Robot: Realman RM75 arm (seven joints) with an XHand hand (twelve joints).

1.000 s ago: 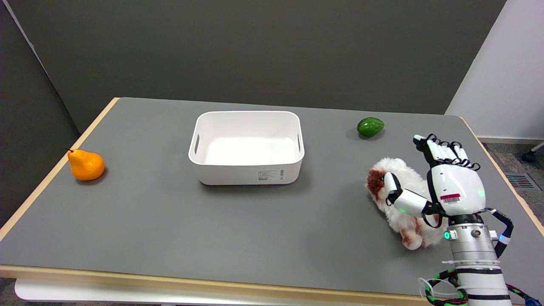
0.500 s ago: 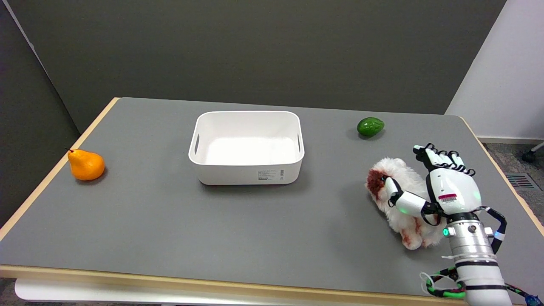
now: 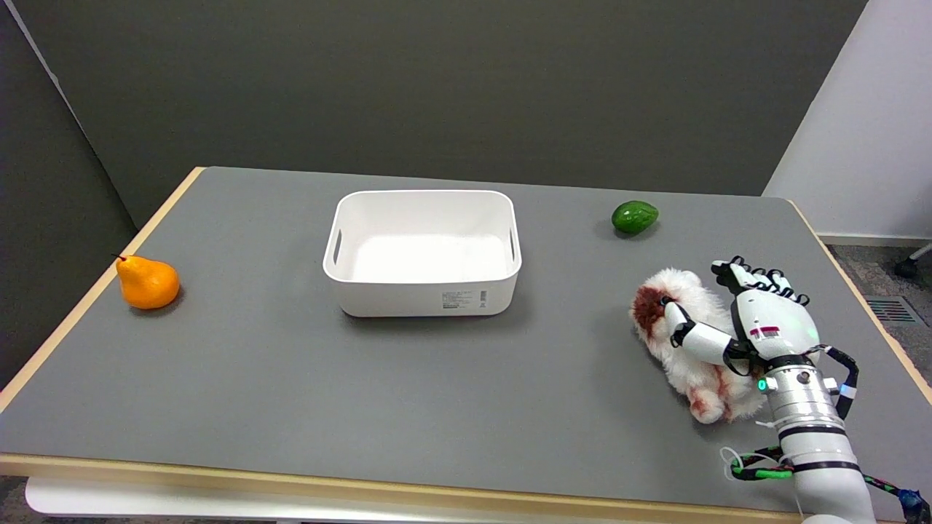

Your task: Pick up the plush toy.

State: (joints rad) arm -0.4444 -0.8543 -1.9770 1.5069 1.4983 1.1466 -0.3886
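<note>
The plush toy (image 3: 695, 378), white and fluffy with reddish-brown patches, lies on the grey table (image 3: 364, 378) at the right, near the front. My right hand (image 3: 764, 320) is low over its right side. The thumb reaches across the toy's top toward the brown patch, and the other fingers stretch up behind the toy, apart from the thumb. The toy rests on the table and the fingers are not closed on it. The hand and wrist hide part of the toy's right side.
A white bin (image 3: 422, 295) stands at the table's middle. A green avocado (image 3: 635, 217) lies behind the toy at the back right. An orange pear (image 3: 147, 282) sits near the left edge. The table's right edge runs just beyond my wrist.
My right hand has come down lower onto the plush toy, its thumb settling against the fur. The toy has shifted very slightly to the right.
</note>
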